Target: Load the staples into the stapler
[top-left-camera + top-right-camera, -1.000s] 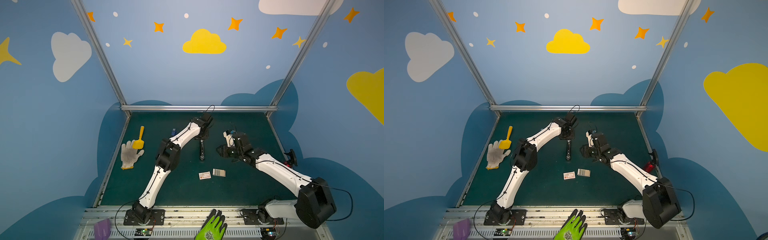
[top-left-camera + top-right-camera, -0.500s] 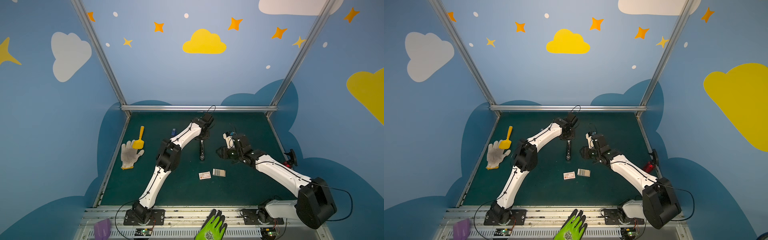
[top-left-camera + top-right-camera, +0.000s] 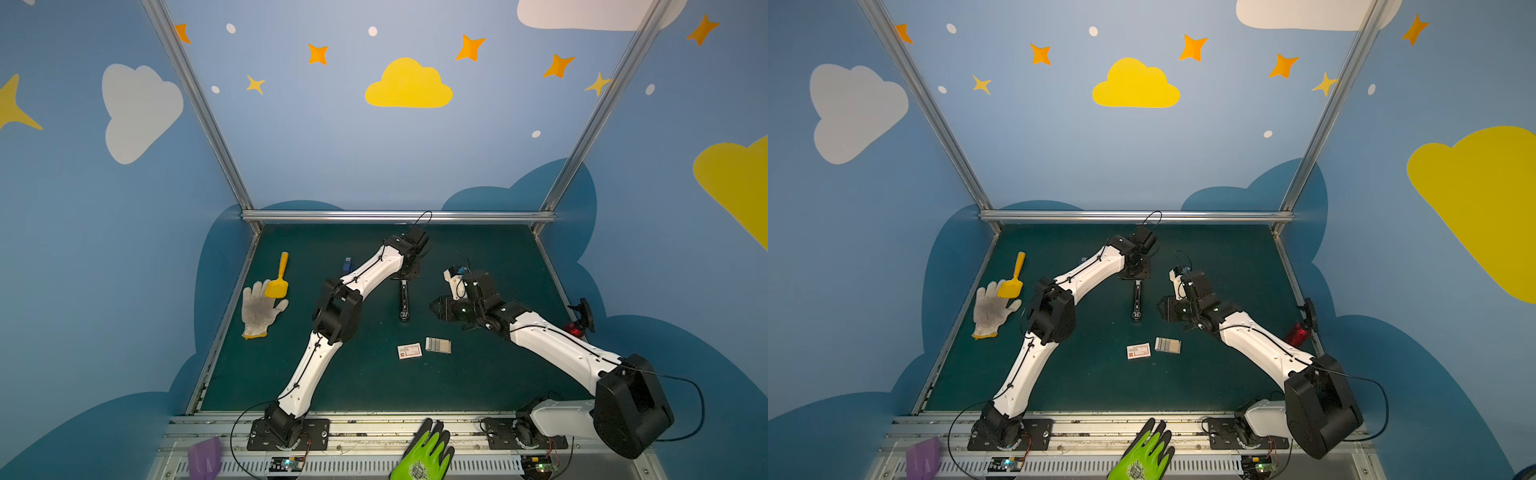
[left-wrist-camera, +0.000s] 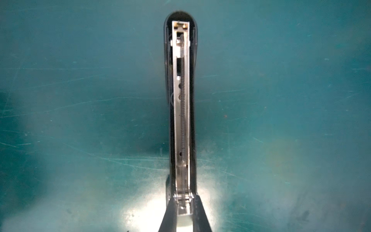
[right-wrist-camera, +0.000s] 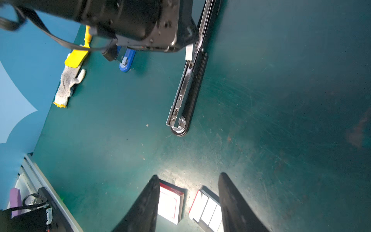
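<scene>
The staples (image 3: 438, 345) (image 5: 206, 209) lie in rows in a pale tray on the counter (image 3: 478, 386). They are near the free tip of the stapler (image 3: 403, 301) and a little right of it in both top views. The black stapler lies flat with its metal channel (image 4: 181, 100) facing up, and a spring shows along it. The left claw (image 4: 183, 200) is pinching the stapler's middle. The right claw (image 5: 188, 175) hangs above the counter past the stapler's tip, with its fingers spread and holding nothing. A white box (image 3: 409, 351) lies just beside the staples, closer under the stapler's tip. Well left of the stapler, a yellow scoop (image 3: 277, 282) rests on a white glove (image 3: 259, 309).
</scene>
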`<act>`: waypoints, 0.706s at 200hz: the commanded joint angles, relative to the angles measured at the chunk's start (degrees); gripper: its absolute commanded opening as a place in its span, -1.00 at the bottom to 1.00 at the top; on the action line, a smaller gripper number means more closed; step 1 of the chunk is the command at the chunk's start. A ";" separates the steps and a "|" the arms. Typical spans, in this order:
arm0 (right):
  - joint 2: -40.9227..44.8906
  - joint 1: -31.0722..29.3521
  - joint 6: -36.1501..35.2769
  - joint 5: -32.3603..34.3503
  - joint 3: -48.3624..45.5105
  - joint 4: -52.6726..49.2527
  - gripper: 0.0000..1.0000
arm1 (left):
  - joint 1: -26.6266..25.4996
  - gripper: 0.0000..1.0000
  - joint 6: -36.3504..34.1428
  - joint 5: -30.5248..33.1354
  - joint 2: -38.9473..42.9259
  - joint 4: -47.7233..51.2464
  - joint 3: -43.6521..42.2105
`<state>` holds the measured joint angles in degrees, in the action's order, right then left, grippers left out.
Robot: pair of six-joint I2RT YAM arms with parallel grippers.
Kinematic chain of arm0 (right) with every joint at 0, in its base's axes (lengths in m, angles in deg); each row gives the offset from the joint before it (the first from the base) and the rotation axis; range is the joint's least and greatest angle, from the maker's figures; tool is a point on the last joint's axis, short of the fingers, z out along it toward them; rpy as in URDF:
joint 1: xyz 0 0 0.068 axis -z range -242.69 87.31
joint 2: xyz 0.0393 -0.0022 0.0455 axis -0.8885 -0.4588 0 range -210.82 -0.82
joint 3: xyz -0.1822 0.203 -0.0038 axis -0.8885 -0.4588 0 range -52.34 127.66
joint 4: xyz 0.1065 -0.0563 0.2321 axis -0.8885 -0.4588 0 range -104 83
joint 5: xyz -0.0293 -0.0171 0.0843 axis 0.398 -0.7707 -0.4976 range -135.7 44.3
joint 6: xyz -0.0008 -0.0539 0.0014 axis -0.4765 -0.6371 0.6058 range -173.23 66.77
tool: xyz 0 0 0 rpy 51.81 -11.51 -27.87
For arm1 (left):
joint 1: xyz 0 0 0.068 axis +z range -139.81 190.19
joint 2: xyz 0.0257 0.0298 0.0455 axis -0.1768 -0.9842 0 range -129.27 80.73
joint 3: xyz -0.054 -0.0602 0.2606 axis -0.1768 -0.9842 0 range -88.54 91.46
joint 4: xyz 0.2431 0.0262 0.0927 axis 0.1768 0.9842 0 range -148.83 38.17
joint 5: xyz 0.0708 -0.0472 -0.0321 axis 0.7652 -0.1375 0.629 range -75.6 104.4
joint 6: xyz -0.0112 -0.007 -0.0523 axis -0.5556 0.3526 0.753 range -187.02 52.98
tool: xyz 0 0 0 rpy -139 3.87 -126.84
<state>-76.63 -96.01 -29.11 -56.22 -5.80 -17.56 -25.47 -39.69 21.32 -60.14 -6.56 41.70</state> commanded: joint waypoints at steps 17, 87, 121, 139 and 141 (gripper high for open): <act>1.37 -0.91 1.04 -0.21 -1.25 1.42 -0.03 | -0.63 -0.84 0.47 0.76 3.60 0.06 -0.80; 1.88 -1.04 0.56 0.42 -0.93 0.68 -0.03 | -0.78 -0.85 0.26 3.71 2.46 -0.24 -2.92; 1.72 -1.04 0.75 0.41 -1.10 0.85 -0.03 | -0.68 -0.84 0.42 3.37 2.63 -1.38 -4.18; 1.50 -1.04 0.60 0.59 -0.97 0.66 -0.03 | -0.68 -0.85 0.70 3.19 2.63 -1.55 -4.61; 1.42 -1.04 0.63 0.64 -0.98 0.60 -0.03 | -0.72 -0.85 0.66 3.19 2.67 -1.56 -4.63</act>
<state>-76.00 -96.78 -28.42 -56.18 -6.72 -17.24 -26.24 -39.49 23.53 -59.16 -8.22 37.85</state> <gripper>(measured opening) 0.483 0.117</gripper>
